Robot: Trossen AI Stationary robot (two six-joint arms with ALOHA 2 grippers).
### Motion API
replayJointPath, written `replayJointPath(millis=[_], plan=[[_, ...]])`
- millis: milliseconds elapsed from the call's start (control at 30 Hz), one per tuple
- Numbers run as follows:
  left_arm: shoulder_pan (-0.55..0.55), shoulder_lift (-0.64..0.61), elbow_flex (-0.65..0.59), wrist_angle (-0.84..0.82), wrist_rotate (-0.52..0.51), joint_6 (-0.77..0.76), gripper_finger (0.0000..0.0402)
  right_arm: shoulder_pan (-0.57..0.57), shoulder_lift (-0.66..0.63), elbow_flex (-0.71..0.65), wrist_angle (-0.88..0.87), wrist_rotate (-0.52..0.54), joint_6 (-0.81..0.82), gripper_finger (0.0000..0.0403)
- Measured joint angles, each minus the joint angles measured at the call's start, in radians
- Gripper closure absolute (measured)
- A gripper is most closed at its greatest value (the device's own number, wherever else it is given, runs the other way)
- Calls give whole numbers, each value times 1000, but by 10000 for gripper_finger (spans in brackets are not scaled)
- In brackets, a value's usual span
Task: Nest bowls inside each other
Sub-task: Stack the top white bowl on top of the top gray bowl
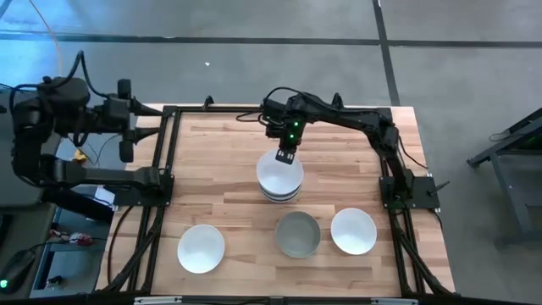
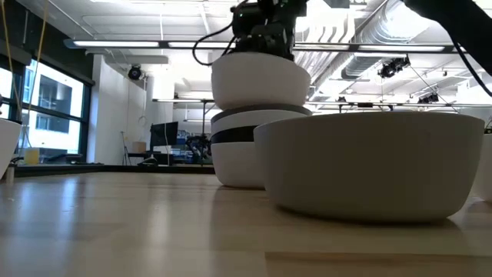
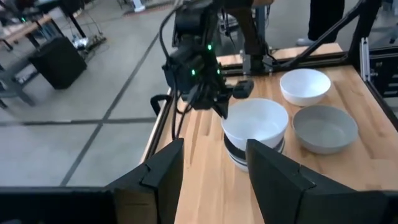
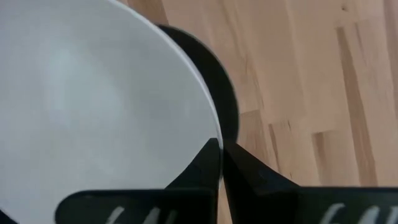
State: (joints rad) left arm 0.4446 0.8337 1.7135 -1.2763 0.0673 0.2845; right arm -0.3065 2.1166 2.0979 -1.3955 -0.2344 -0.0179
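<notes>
Now: your right hand (image 1: pixel 287 158) is pinched on the far rim of the top white bowl (image 1: pixel 279 172), above the stack (image 1: pixel 279 191).
Its fingers are together on that rim, one inside, one outside. The bowl hangs directly over the stack at mid-worktop (image 1: pixel 212 161), no gap visible in the low view, so the coming move reads as straight down; no long axis matters on a round bowl. Three singles wait along the near edge: a white bowl at near left (image 1: pixel 201 247), a grey bowl (image 1: pixel 298 234), and a white bowl at near right (image 1: pixel 353 230). Your left hand (image 3: pixel 211 165), fingers apart and empty, is parked off the worktop's far-left corner; the right arm is nearer.
</notes>
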Motion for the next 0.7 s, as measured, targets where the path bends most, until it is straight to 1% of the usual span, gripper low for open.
replayJointPath(millis=[200,467,700], plan=[[0,-56,-43,48,0,15,241,-2,21,0,-3,0,-8,403],[0,-108,-50,55,2,-2,241,-3,70,0,-16,1,-8,403],[0,-115,-50,55,60,-18,241,-3,81,0,-39,1,-3,403]])
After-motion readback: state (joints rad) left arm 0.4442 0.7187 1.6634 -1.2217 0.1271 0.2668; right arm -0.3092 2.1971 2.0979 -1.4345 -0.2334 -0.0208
